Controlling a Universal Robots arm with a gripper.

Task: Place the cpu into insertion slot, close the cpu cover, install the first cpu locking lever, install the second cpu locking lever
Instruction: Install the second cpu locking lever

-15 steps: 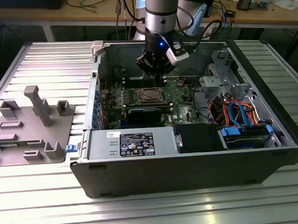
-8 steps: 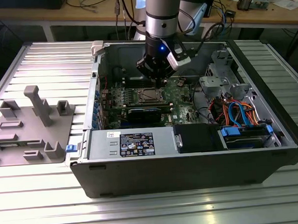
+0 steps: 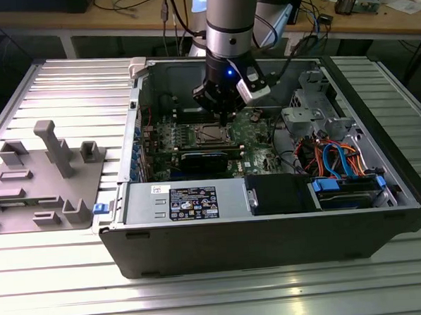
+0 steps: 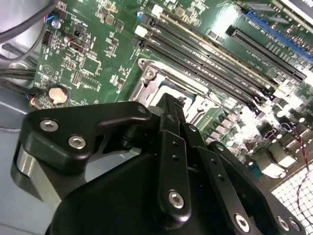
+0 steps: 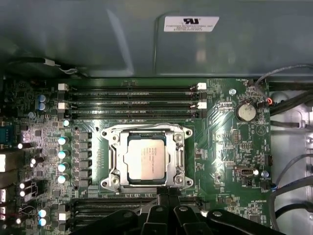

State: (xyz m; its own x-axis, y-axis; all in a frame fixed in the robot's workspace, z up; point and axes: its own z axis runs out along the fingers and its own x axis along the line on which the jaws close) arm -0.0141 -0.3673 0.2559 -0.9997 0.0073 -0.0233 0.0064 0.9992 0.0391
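The cpu (image 5: 146, 158) lies in the insertion slot (image 5: 113, 157), framed by the cpu cover (image 5: 145, 131).

In the second wrist view the hand (image 4: 168, 105) covers the near part of the insertion slot (image 4: 161, 81), leaving the far edge of its rim showing. In the first wrist view the hand (image 5: 166, 193) is cut off by the picture's edge, and its fingertips appear to overlap the cpu cover (image 5: 146, 133); contact cannot be told.

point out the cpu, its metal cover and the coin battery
cpu (image 5: 145, 157), first wrist view, middle of its silver top
cover (image 5: 116, 161), first wrist view, side bar of frame
coin battery (image 5: 246, 111), first wrist view, its face
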